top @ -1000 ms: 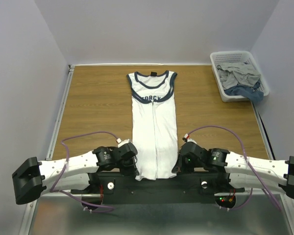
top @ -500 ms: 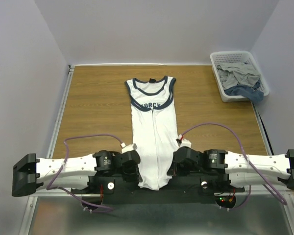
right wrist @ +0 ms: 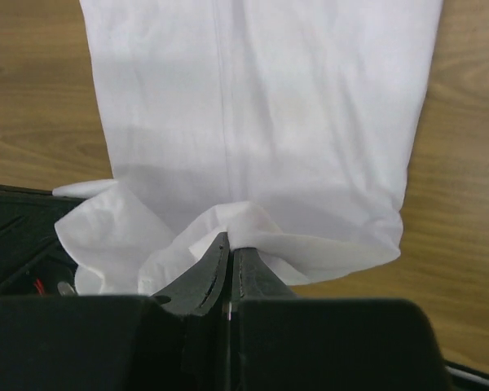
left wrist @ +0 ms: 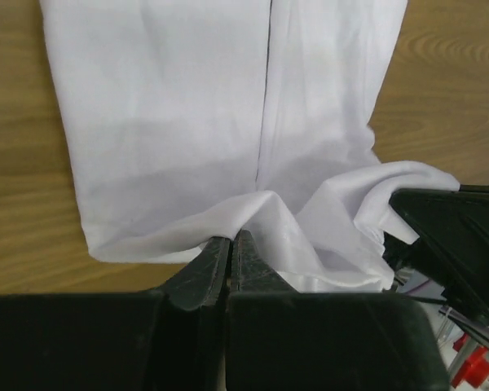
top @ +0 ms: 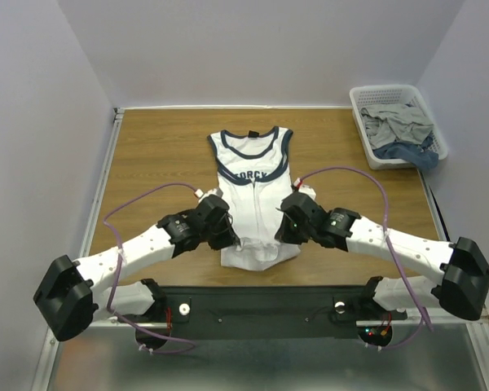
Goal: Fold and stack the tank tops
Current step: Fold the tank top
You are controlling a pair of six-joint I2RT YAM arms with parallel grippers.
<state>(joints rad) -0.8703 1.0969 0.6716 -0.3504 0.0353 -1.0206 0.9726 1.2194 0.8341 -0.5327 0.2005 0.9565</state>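
the tank top [top: 254,204] bears navy chest letters reading "orcy"; the word's ends are hidden.

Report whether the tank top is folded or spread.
Partly folded: tank top lies narrowed, hem pinched by left pincer and right pincer, doubled over.

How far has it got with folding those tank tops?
Early days. Done: the white tank top's sides look folded in, making a narrow strip on the table. In hand: the left gripper and right gripper each pinch the bottom hem, lifted and bunched toward the chest print. Left: finishing this fold, then the clothes in the white basket, if they belong; no stack shows yet.
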